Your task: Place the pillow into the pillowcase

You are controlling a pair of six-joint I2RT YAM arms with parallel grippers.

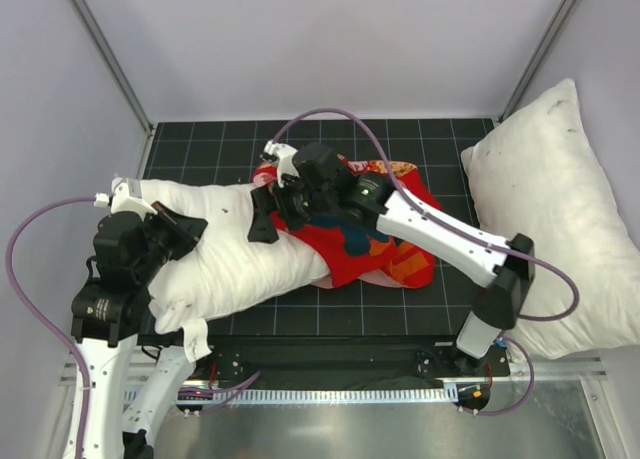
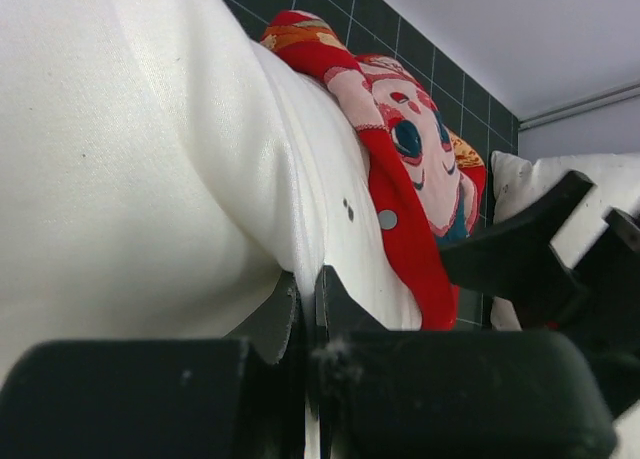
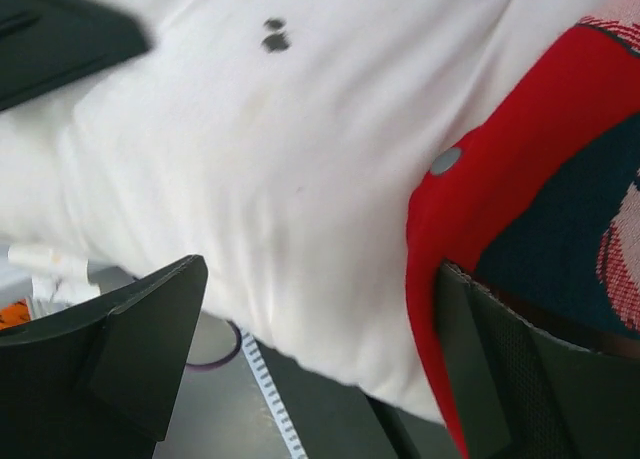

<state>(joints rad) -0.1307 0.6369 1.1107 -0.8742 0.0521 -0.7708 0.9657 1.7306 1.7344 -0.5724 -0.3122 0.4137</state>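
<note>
The white pillow [image 1: 240,254] lies across the left of the mat, and its right end sits in the mouth of the red pillowcase [image 1: 350,249]. My left gripper [image 1: 190,229] is shut on a fold of the pillow's fabric [image 2: 150,159] near its left end. My right gripper [image 1: 272,211] is open over the pillow's middle. In the right wrist view the gripper [image 3: 320,359] straddles the pillow [image 3: 280,159]. One finger [image 3: 520,379] is against the red hem [image 3: 520,179], beside a grey snap. The printed child's face [image 2: 410,149] shows in the left wrist view.
A larger white pillow [image 1: 560,219] with dark specks leans against the right wall. The dark gridded mat [image 1: 400,309] ends at a metal front ledge with a ruler strip [image 1: 330,394]. Grey walls enclose the left, back and right.
</note>
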